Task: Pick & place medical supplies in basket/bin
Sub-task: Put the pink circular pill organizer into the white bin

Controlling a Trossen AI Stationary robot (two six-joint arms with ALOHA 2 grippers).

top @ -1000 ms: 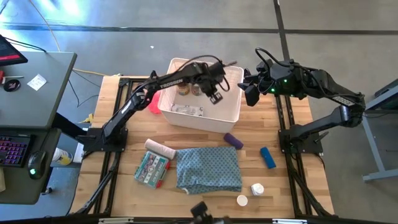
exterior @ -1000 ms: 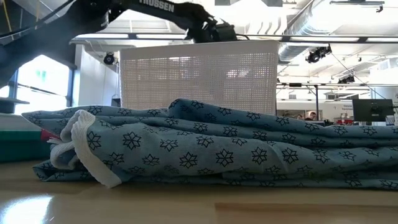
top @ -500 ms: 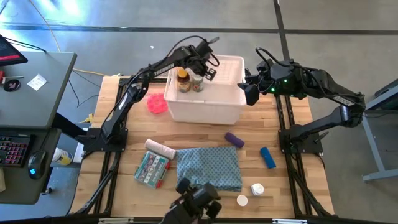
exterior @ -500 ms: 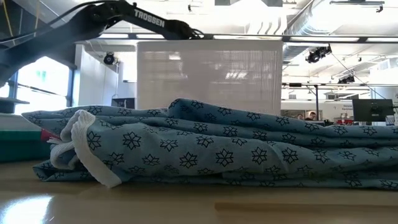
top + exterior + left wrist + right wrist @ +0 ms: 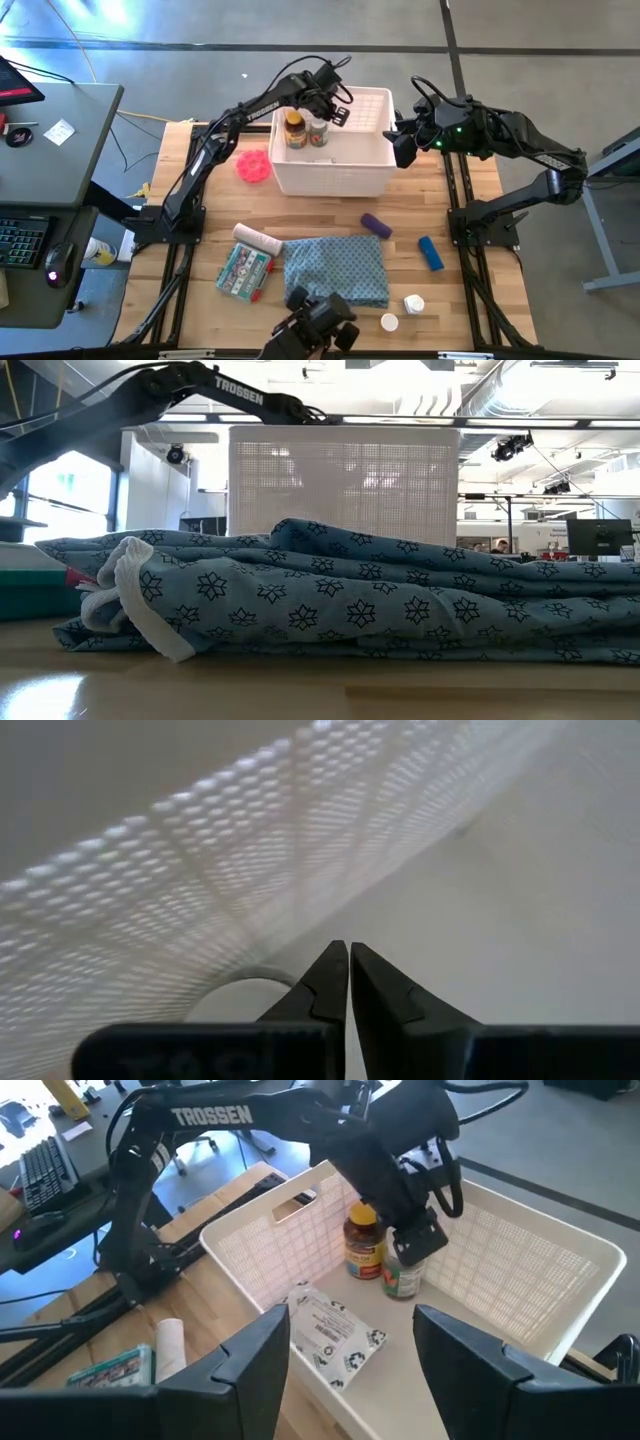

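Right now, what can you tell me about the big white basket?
The white basket is a rectangular plastic bin with latticed sides and a handle slot in one end. It sits upright at the table's far middle. Inside stand an amber bottle and a white bottle, with a printed packet lying flat. The left gripper reaches inside; the right gripper waits beside its rim.

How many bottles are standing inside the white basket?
2: an amber bottle and a green-labelled bottle, side by side at the far end of the basket. The left arm might hide more.
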